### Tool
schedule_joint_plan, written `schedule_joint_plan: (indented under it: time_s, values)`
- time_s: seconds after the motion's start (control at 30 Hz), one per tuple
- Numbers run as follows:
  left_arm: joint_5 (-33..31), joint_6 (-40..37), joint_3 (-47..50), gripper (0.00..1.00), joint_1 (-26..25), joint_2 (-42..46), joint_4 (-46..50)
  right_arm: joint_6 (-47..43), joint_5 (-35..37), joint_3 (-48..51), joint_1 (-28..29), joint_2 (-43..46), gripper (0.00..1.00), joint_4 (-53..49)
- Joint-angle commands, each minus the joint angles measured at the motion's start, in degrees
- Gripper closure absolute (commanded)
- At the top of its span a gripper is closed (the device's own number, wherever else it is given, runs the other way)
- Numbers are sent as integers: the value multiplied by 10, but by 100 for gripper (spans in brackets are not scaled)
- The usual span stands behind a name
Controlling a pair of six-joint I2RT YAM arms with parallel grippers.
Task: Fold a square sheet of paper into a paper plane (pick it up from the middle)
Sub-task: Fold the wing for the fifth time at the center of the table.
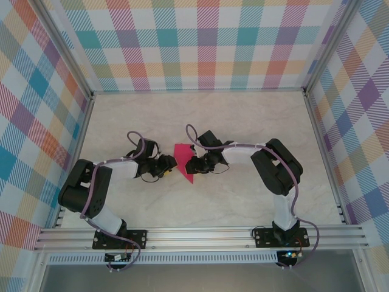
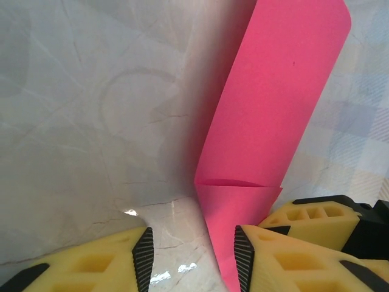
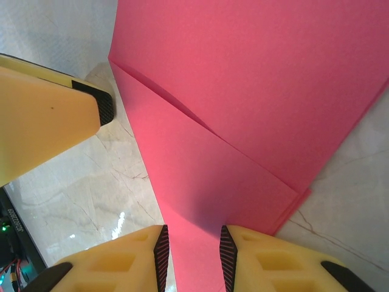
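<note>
Ok so the pink sheet of paper is sitting mid-table, right between the two arms. It's partly folded, with a crease showing across it, and it's looking propped up rather than lying flat.

The right gripper is standing narrow with the paper running through the gap. Honestly I can't tell if it's actually pinching or just straddling. The left gripper is sitting partway apart, with the sheet's pointed lower end close to its jaws but not yet between them.

My guess is they're setting up a two-handed pinch for the next fold, so roughly early-to-mid job.

Doing it well: the left should be coming down squarely on the layers near that tip, both pads meeting the paper together so it isn't shoving the sheet sideways. The right shouldn't be tugging meanwhile, or the edges are going to slide out of line and the crease goes crooked.
</note>
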State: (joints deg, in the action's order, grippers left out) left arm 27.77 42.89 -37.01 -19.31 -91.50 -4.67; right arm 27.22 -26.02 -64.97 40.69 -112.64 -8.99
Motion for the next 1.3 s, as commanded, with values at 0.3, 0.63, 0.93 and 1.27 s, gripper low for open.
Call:
schedule_joint_plan:
  time_s: [0.3, 0.63, 0.93, 1.27]
  values:
    - [-9, 9, -16, 68, -14, 6, -41, 3, 8, 12, -7, -7, 69, -9]
    - [-59, 18, -14, 61, -14, 27, -21, 4, 9, 15, -7, -6, 69, -7]
    - [-32, 36, -24, 58, -16, -9, -56, 2, 6, 17, -7, -7, 69, -6]
    - [-26, 29, -38, 50, -26, -30, -51, 3, 6, 21, -7, -6, 69, -3]
